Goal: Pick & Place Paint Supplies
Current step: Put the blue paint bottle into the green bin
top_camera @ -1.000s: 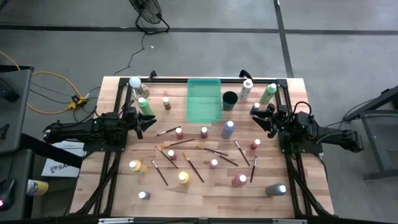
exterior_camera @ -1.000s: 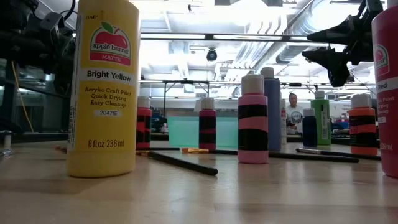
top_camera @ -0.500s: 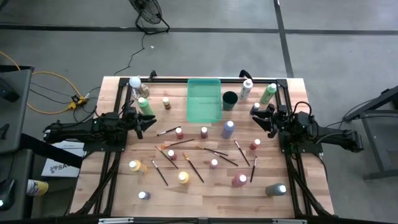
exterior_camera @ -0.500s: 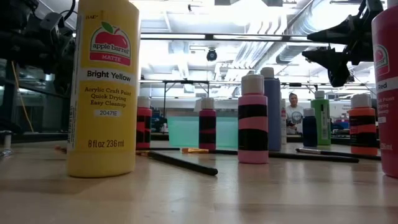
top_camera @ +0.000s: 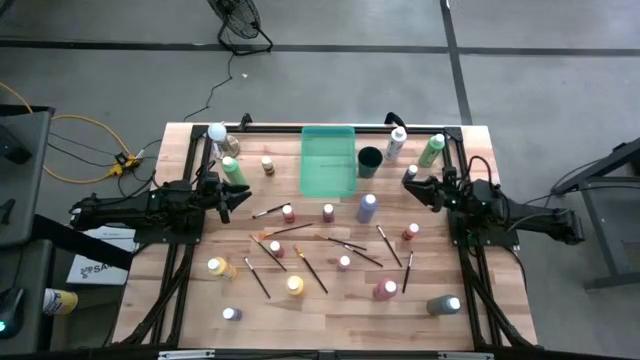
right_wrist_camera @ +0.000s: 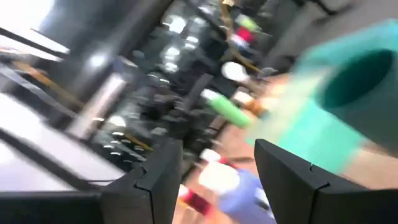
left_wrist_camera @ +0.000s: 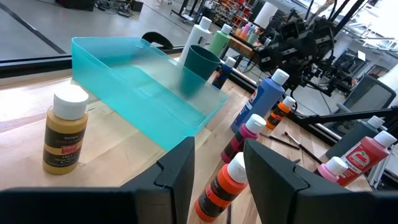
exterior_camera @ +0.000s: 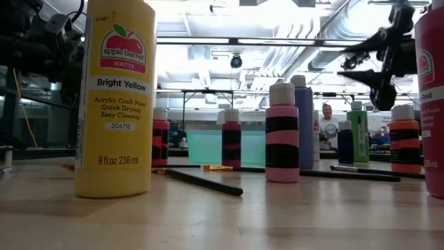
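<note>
Bottles like the small orange white-capped plastic one (left_wrist_camera: 219,185) just ahead of my left gripper's (left_wrist_camera: 217,163) spread, empty fingers look light, rigid, slippery; I'd pinch mid-body.

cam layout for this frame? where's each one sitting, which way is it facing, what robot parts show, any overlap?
High: overhead, straight down; both arms, left gripper, right gripper.
Low: tabletop height, level across; yellow bottle close, one gripper upper right.
Left wrist: past its own open fingers toward the teal tray.
Right wrist: blurred, own fingers, teal cup.
Shared: the teal tray shows in the high and left wrist views.
</note>
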{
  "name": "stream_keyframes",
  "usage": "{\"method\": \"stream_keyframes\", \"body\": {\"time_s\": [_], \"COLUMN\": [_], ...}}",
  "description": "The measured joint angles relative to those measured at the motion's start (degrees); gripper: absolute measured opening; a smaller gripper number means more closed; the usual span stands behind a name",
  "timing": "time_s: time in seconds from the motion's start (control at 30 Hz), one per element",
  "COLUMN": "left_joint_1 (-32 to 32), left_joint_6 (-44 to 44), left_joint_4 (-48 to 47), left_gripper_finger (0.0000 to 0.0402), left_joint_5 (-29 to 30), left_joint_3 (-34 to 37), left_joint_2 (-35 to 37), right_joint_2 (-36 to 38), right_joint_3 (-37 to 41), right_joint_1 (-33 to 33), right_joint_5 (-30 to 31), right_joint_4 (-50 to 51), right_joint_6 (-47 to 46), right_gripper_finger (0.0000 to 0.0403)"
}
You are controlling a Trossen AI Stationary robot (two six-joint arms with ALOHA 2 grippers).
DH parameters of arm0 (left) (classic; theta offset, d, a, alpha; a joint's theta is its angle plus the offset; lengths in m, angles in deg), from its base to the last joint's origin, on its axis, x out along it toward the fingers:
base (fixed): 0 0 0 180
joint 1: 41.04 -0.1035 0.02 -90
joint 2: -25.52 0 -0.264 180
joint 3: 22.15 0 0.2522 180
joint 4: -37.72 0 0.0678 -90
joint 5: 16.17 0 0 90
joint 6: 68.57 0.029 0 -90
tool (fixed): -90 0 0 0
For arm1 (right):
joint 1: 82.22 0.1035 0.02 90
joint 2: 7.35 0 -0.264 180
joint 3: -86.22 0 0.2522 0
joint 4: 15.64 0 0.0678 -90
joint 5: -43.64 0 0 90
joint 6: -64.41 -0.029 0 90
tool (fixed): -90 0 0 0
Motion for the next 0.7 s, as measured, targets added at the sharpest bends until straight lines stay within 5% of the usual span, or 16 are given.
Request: {"method": "stream_keyframes", "body": {"time_s": [0.23,0.7], "left_joint_1": [0.0,0.0], "left_joint_6": [0.0,0.0], "left_joint_4": [0.0,0.0], "left_gripper_finger": [0.0136,0.0136], "left_joint_5": [0.0,0.0], "left_joint_3": [0.0,0.0], "left_joint_2": [0.0,0.0], "right_joint_2": [-8.1,-36.8], "right_joint_3": [-13.6,-32.0], "right_joint_1": [0.0,-0.1], "right_joint_5": [9.7,13.1], "right_joint_4": [27.9,46.2], "right_joint_6": [-11.4,-18.7], "right_gripper_finger": [0.0194,0.0194]}}
